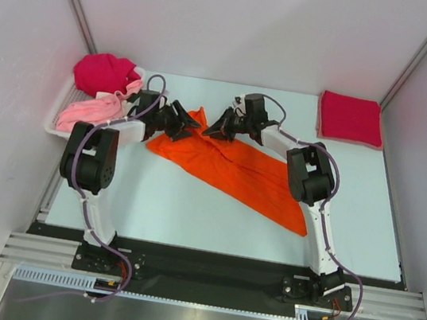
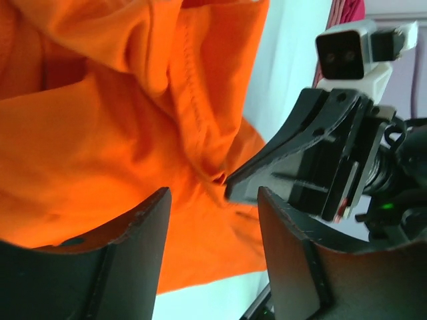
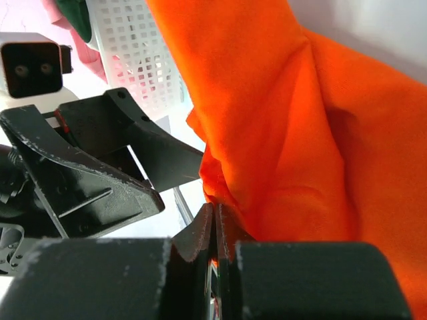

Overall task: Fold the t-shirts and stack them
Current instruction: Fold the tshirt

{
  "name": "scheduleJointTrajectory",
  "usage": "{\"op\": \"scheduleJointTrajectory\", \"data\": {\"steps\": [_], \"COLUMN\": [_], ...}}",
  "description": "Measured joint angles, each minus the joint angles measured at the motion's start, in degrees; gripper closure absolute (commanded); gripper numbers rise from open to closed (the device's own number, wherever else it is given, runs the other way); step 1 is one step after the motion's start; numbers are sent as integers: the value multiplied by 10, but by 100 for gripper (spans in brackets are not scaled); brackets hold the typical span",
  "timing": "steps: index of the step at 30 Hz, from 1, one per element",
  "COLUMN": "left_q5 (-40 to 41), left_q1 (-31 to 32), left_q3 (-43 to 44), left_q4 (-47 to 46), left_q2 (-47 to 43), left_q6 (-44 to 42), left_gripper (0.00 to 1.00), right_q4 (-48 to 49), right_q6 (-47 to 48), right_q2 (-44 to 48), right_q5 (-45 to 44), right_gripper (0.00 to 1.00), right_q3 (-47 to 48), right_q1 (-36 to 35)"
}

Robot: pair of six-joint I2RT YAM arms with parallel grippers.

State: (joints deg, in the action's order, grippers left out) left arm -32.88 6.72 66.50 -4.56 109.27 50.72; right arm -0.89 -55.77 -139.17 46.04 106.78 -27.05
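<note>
Top external view: orange t-shirt (image 1: 237,173) lies crumpled in a diagonal band across the worktop (image 1: 189,213), its far end pointing toward the white tray (image 1: 49,127). The tray holds a pink t-shirt (image 1: 84,112) and a crimson t-shirt (image 1: 104,73). A folded red t-shirt (image 1: 351,118) sits at the far right corner.

Right jaws are pressed together, pinching a fold of orange cloth at its far end. Left jaws are spread wide just beside them, nothing between the fingers (image 2: 120,267), with cloth close in front.

Step in hand, by my reading: opening the orange shirt out flat. To do it well, the left should take a second edge point clear of the right's pinch, one layer only. Both should then draw apart low over the worktop until the edge runs taut.
</note>
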Motion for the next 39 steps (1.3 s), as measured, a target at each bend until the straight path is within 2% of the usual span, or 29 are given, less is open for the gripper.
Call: {"op": "scheduleJointTrajectory", "data": {"steps": [8,13,15,16,19,24,26,33,39], "left_q5": [36,49,49,49,49,63,77,146,186], "left_q1": [10,10,10,10,10,11,13,26,33], "left_q3": [31,59,75,84,105,106,105,36,-44], "left_q4": [-14,-8,-5,-5,-9,4,28,89,113], "left_q2": [43,74,85,92,106,100,86,-67,-160], "left_q6": [52,68,74,78,84,62,43,-28,-43], "left_gripper": [52,56,63,73,88,95,100,100,98], "right_q4": [14,21,22,23,25,18,4,-37,-58], "right_q6": [-13,-17,-19,-20,-22,-13,3,59,80], "right_q2": [0,0,0,0,2,11,19,37,37], "right_q5": [10,11,14,14,15,18,19,43,78], "right_gripper": [95,95,95,95,95,95,95,94,93], "right_q3": [-2,-2,-2,-3,-10,-27,-30,-26,-22], "right_q1": [0,0,0,0,1,5,7,14,4]}}
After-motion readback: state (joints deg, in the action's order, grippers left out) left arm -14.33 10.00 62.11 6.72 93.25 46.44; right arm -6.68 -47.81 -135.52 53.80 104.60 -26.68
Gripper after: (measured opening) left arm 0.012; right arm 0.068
